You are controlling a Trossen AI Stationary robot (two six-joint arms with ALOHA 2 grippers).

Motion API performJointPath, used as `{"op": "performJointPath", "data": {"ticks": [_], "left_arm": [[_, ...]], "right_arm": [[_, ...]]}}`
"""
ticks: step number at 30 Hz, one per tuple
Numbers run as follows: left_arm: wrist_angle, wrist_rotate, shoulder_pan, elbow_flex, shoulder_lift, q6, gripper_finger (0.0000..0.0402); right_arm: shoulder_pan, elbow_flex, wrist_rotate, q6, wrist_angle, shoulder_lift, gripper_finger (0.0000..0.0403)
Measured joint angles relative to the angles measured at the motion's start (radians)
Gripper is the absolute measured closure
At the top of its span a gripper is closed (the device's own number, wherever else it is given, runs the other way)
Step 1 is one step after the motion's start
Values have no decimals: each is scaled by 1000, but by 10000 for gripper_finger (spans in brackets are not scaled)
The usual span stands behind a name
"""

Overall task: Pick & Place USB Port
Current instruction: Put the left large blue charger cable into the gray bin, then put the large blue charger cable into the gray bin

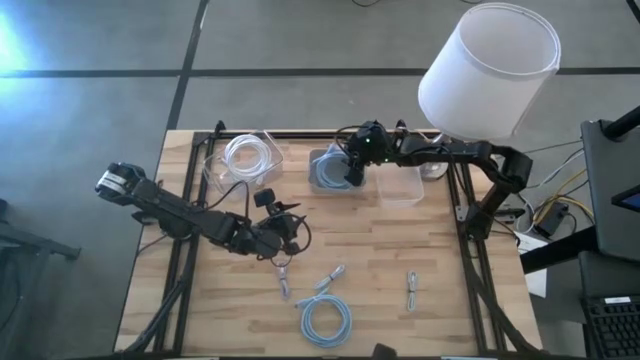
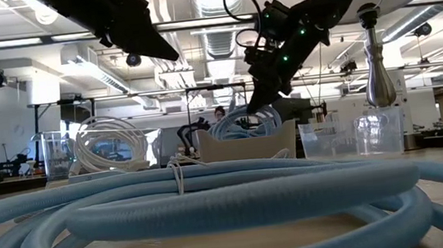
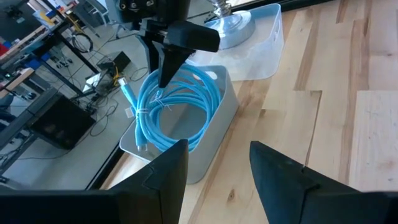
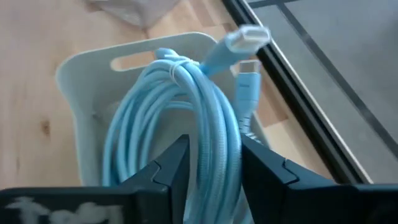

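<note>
A light-blue coiled cable (image 4: 186,112) stands in a grey bin (image 4: 74,74) at the far middle of the table (image 1: 470,300). Its two plug ends (image 4: 245,43) stick out past the bin's rim. My right gripper (image 4: 211,146) is over the bin (image 1: 318,158), shut on the coil. It also shows in the left wrist view (image 3: 163,78) and the low view (image 2: 254,104). My left gripper (image 3: 217,155) is open and empty above the table's middle (image 1: 290,232), facing the bin. My right gripper pinches several bundled strands of the coil (image 4: 214,124) between its two fingers. The fingers (image 3: 168,62) come from above and point down into the bin. The coil stands tilted on edge, with its lower part (image 3: 155,134) inside the bin.
A clear bin with a white coiled cable (image 1: 250,155) stands left of the grey bin, and an empty clear bin (image 1: 400,185) right of it. A white lamp (image 1: 490,65) stands at the far right. A second blue coil (image 1: 323,320) and short cables (image 1: 412,290) lie near the front.
</note>
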Motion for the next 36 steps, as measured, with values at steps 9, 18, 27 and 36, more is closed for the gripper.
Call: {"op": "performJointPath", "data": {"ticks": [9,18,27,36], "left_arm": [[-1,0,13,0,0,0,225],[-1,0,30,0,0,17,225],[-1,0,32,0,0,13,225],[-1,179,32,0,0,-51,225]], "right_arm": [[-23,3,7,-32,3,-1,246],[-23,48,176,-83,9,-2,247],[31,70,174,-28,2,-5,248],[150,70,172,26,-36,-9,248]]}}
